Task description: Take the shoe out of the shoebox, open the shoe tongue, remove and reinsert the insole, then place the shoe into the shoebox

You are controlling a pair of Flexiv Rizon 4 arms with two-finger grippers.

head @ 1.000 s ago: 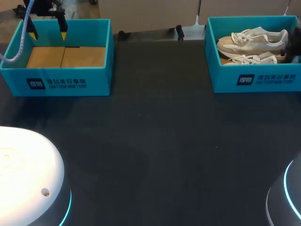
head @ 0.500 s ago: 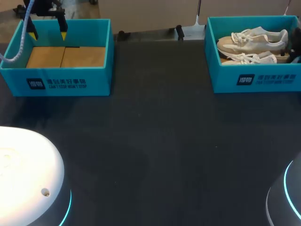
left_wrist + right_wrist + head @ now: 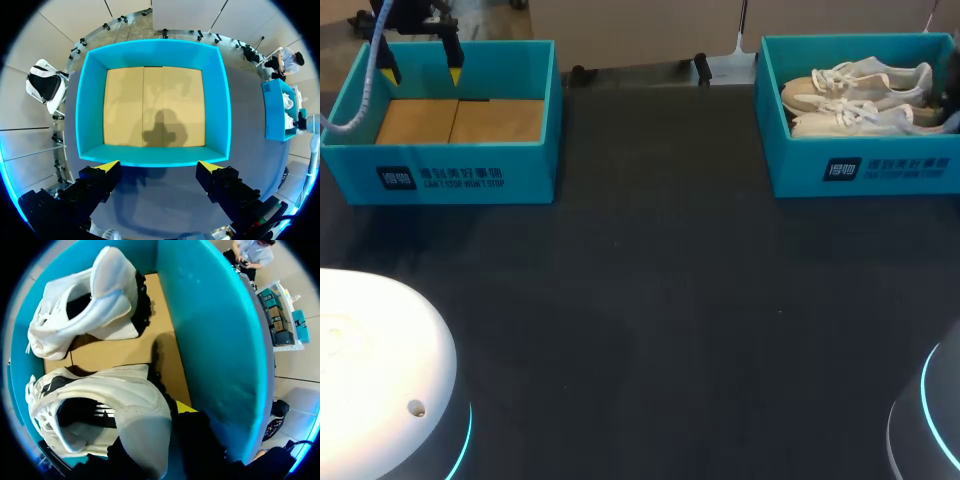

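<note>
Teal card at your far left is the left shoebox [image 3: 450, 172], with only its brown floor showing inside. The left gripper [image 3: 159, 167] hangs over it, spread wide and holding nothing. Across the dark table [image 3: 650, 300], the right shoebox [image 3: 860, 172] holds both white shoes upright: the far shoe [image 3: 865, 82] by the back wall and the near shoe [image 3: 865, 122] just inside the front wall.

The right gripper [image 3: 160, 427] is down in the box at the near shoe's heel [image 3: 142, 415]. It has closed on it.

Expect the shoe to be light. Its upper looks soft and will likely give under pressure, while the sole and heel should be stiffer. The padded heel rim looks like your firmest hold. Keep off the loose laces [image 3: 840, 125], which may snag.
</note>
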